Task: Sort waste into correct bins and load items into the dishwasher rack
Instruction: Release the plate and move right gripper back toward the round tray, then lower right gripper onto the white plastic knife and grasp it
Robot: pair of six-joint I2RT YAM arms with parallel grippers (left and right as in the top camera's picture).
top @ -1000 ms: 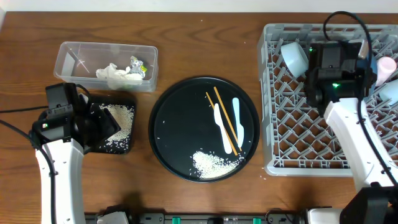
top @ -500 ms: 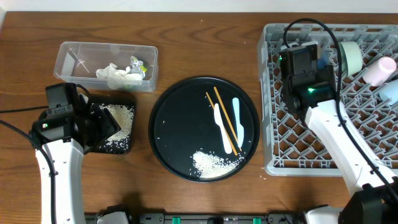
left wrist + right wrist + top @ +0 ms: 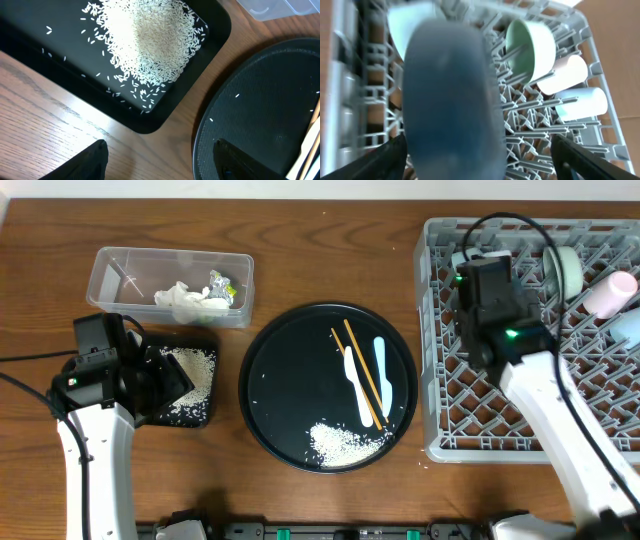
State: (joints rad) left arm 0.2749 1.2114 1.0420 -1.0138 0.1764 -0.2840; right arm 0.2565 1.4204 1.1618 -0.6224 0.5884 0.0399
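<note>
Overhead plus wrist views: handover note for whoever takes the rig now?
Left gripper: open, empty, beside the black tray.
Right gripper: open, fingers either side of the blurred dark-blue bowl over the rack; seating unclear.
Done: napkin, wrapper in clear tub; some rice in black tray; mint-green bowl, pink cup, blue cup racked.
Left: rice pile, chopsticks, white utensils on the round tray.

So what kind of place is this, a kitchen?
Probably not a real kitchen, more a wooden table set up for clean-up practice: a grey dishwasher rack holding cups, and a round black tray with rice and chopsticks.
</note>
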